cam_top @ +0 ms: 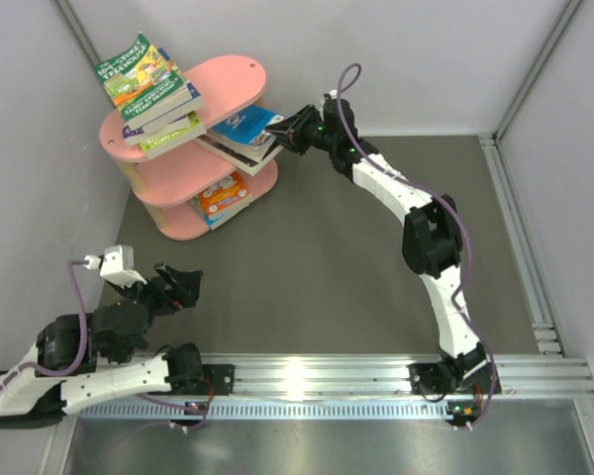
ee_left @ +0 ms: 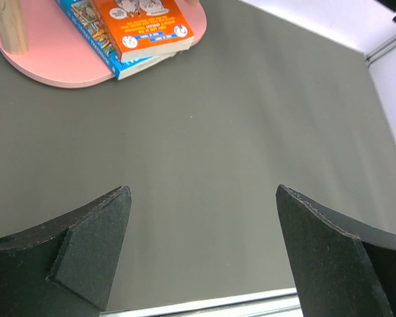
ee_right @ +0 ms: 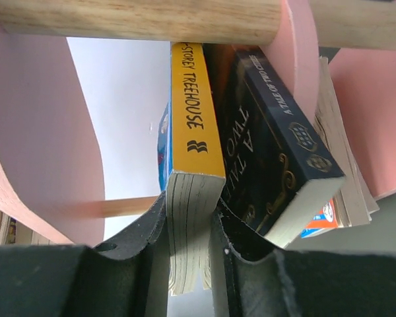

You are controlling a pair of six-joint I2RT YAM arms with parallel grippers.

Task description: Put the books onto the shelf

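Left gripper [cam_top: 173,287] nearest base: jaws spread wide, nothing between, over dark grey table mat [cam_top: 356,257].
Further out, right gripper [ee_right: 188,205] closed narrow across end of thin yellow-spined Treehouse paperback [ee_right: 195,132]. Book partly inside middle tier of pink three-tier shelf with pale wooden posts [cam_top: 240,71], alongside dark navy paperback [ee_right: 270,165] (that one overhangs board).
Judgement: paperback light, bendy, cover likely slick; hold close to spine, slide in flat.
Orange-covered book [ee_left: 148,23] on bottom board.
Farthest: green-covered stack [cam_top: 144,84] on top.
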